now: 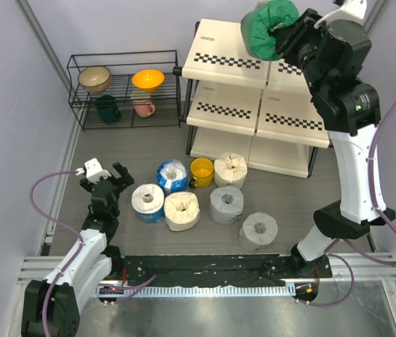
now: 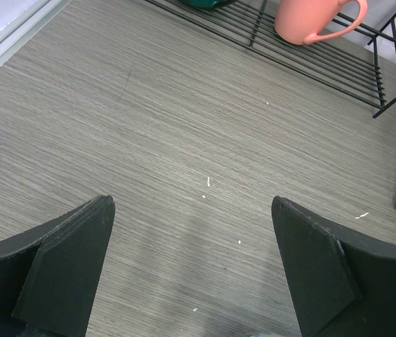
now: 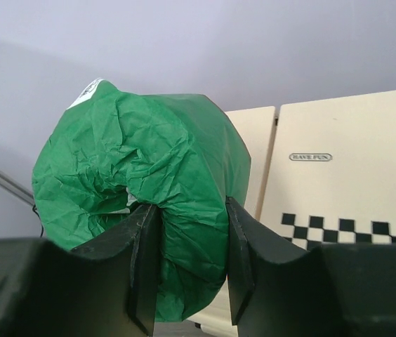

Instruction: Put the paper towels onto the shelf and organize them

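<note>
— Where's the green-wrapped paper towel roll (image 1: 268, 28)?
— My right gripper (image 3: 187, 210) has it pinched by its crumpled side, raised over the top tier of the tall cream checkered shelf (image 1: 220, 43), I reckon to clear the front edge.
— And your left gripper (image 2: 191, 210)?
— Spread wide and holding nothing, low over the grey table (image 2: 149, 126), beside the six other rolls (image 1: 182, 210).

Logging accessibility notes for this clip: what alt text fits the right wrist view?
The right gripper is shut on a crumpled green-wrapped paper towel roll, which bulges above the jaws. Behind it are the cream panels of the shelf with a black-and-white checkered strip, and a plain pale wall.
</note>
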